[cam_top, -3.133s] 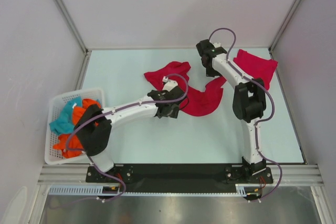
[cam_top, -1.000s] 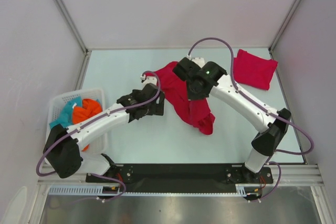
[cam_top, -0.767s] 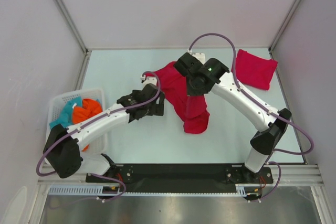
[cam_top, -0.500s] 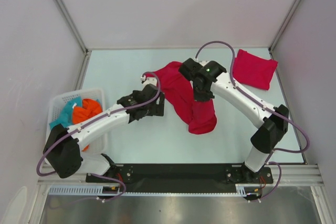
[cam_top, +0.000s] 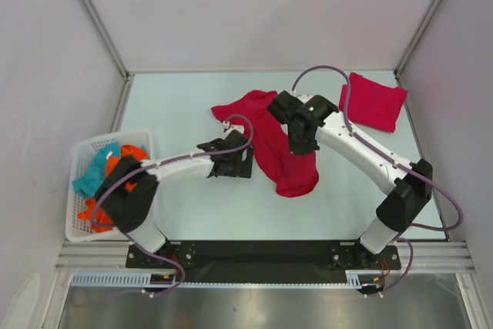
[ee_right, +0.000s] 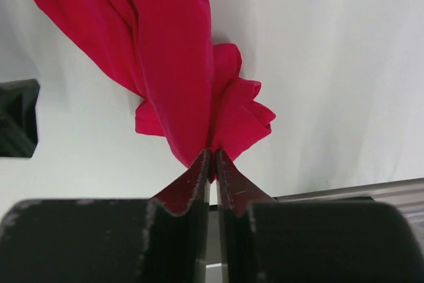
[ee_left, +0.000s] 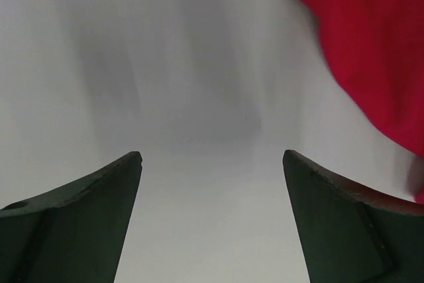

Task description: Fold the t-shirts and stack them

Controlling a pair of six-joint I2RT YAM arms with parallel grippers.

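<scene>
The right end of the crumpled crimson-red cloth t-shirt [cam_top: 269,140] has been carried inward by the right gripper [ee_right: 212,160] and gathered into a long bunch; the left gripper [ee_left: 212,157] has been shifted closer to it.

The unfolded t-shirt [cam_top: 266,125] is plain crimson cloth, lying crumpled in the middle of the worktop [cam_top: 177,105]. It is drawn out into a long band, from a wider bunched part at its far left end to a rounded heap at its near end. The right tool [ee_right: 212,157] pinches one of its folds, jaws pressed together on the cloth. The folded t-shirt [cam_top: 375,102], the same crimson, lies flat as a neat rough rectangle in the far right corner, well apart from it.
</scene>
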